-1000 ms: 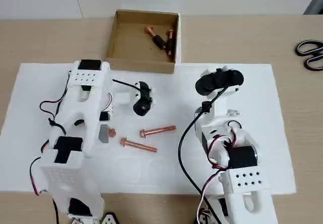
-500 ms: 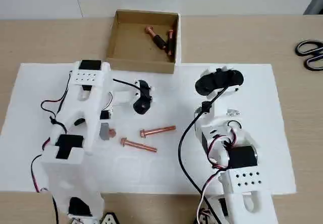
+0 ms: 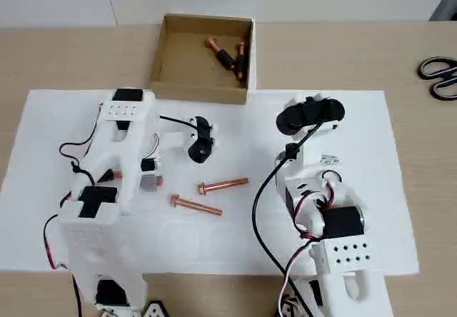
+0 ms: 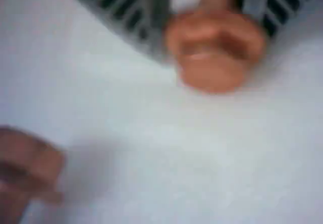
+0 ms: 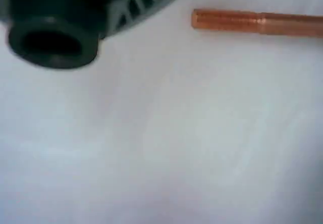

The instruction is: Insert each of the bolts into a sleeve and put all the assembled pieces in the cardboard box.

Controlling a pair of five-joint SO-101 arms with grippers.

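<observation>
Insertion is coming up: my left gripper point(image 4: 204, 2) is clamping a bolt point(image 4: 214, 52) below its head, left of the counter's middle, and my right gripper point(image 5: 91, 12) seems to be holding a sleeve point(image 5: 50, 42), bore facing out. The next move is calling for lining tip with bore. A second bolt point(image 3: 223, 185) and a third bolt point(image 3: 196, 205) are lying mid-counter. Blur is hiding the held bolt's shank and the sleeve's far end.
</observation>
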